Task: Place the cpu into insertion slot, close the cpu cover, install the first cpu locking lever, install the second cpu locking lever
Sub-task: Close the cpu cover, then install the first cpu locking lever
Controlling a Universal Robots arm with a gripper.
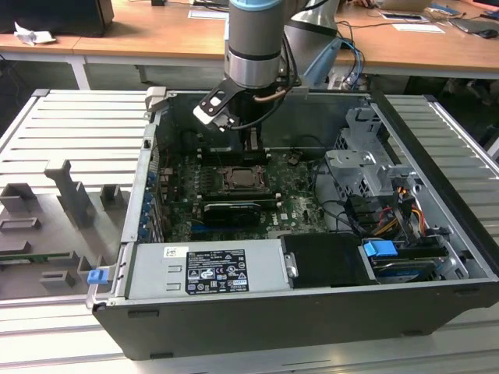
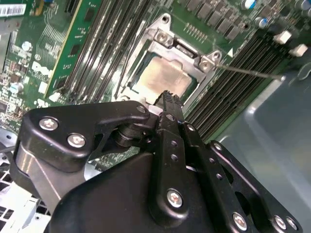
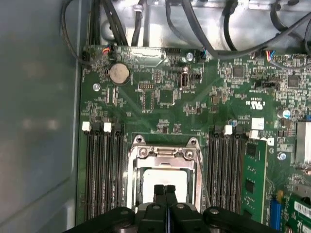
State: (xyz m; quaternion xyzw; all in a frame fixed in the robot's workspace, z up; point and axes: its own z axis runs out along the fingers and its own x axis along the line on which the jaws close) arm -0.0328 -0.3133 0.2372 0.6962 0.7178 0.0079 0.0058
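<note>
The cpu (image 3: 150, 177) (image 2: 163, 77), a pale metal square, lies in the insertion slot (image 1: 248, 180) (image 3: 138, 141) on the green board. The cpu cover (image 3: 163, 154) (image 2: 187, 51) lies flat over it, and the chip shows through the cut-out. A thin wire locking lever (image 2: 252, 72) (image 3: 202, 170) sticks out beside the socket, angled away from the frame. My gripper (image 1: 251, 144) (image 2: 170, 97) (image 3: 165, 188) is shut with nothing between its black fingers. Its tips hang well above the cpu.
Black memory slots (image 3: 102, 170) (image 3: 226, 170) flank the socket. A long black graphics card (image 1: 230, 210) lies in front of it. A power supply (image 1: 207, 269), a drive cage (image 1: 362, 167) and the case walls close in the board. A grey fixture (image 1: 66, 195) stands at the exterior view's left.
</note>
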